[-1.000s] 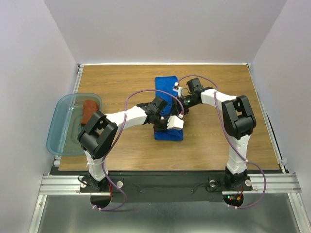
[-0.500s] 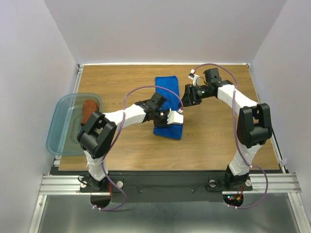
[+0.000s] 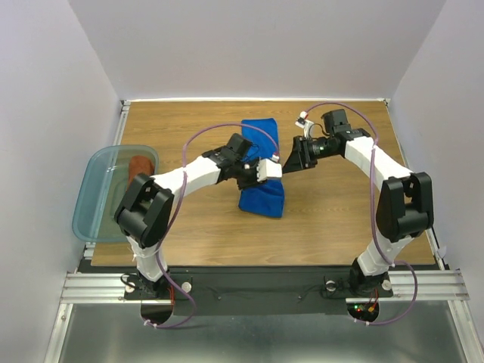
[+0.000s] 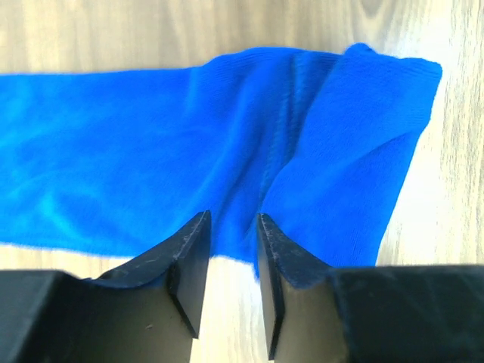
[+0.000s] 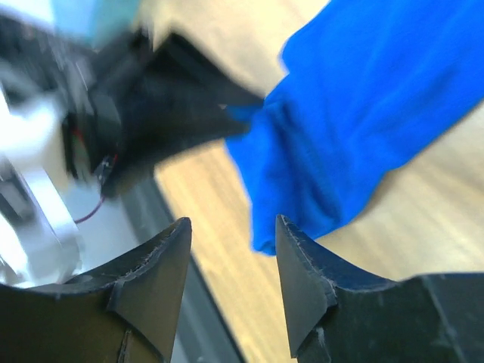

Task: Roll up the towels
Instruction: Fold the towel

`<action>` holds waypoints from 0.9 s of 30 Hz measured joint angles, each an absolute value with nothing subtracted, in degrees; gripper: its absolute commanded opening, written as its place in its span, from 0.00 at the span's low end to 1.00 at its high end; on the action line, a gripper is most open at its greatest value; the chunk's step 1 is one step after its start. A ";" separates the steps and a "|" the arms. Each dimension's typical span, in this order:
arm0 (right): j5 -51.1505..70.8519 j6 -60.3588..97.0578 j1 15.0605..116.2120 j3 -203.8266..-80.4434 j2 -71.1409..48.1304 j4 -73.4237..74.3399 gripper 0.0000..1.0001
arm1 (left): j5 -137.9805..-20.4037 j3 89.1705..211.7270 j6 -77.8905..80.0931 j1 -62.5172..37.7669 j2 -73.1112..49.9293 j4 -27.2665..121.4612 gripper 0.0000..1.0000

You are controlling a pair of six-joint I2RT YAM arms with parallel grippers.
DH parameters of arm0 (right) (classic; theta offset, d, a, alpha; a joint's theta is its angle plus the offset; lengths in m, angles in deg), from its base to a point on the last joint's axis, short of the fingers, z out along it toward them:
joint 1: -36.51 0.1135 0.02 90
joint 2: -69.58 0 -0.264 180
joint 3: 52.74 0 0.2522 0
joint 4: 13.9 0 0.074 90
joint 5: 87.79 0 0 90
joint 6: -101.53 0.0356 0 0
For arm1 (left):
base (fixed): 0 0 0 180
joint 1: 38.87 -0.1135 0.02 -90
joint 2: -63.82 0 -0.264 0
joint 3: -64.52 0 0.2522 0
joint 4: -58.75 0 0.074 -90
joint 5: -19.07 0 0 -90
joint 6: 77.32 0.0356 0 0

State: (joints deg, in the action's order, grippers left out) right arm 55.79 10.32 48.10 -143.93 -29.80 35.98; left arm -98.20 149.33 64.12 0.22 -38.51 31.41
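The blue towel (image 3: pixel 262 198) lies in the middle of the table, its near end bunched into a loose fold (image 4: pixel 355 144). My left gripper (image 3: pixel 261 174) hangs over the towel's middle. In the left wrist view its jaws (image 4: pixel 233 221) stand slightly apart at the towel's edge, with bare wood showing between them. My right gripper (image 3: pixel 290 157) is just right of the towel, open and empty (image 5: pixel 233 227), with the blue towel (image 5: pixel 363 113) ahead of it. The rust-brown towel (image 3: pixel 140 168) lies rolled in the teal bin (image 3: pixel 102 200).
The teal plastic bin overhangs the table's left edge. White walls close in the table on the left, back and right. My left arm (image 5: pixel 151 113) shows blurred in the right wrist view, close to the right gripper.
The left gripper has opened and shifted a little away from the bases over the towel. The right arm has drawn back to the right, off the towel, and its jaws have narrowed slightly.
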 measured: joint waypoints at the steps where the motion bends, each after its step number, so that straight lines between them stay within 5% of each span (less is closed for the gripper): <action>1: 56.84 10.43 48.10 -143.14 -29.23 36.13 0.54 | -98.81 149.28 63.36 -0.44 -37.85 31.41 0.45; 5: 59.64 11.00 48.96 -140.61 -26.74 36.94 0.53 | -100.97 148.74 60.58 -4.26 -32.13 31.48 0.47; 15: 58.90 10.41 63.93 -142.51 -30.28 36.48 0.52 | -101.32 126.16 63.62 -4.64 -3.19 37.92 0.76; 27: 53.48 12.92 63.95 -141.22 -45.18 26.74 0.48 | -89.37 102.27 77.19 12.61 2.52 55.41 0.72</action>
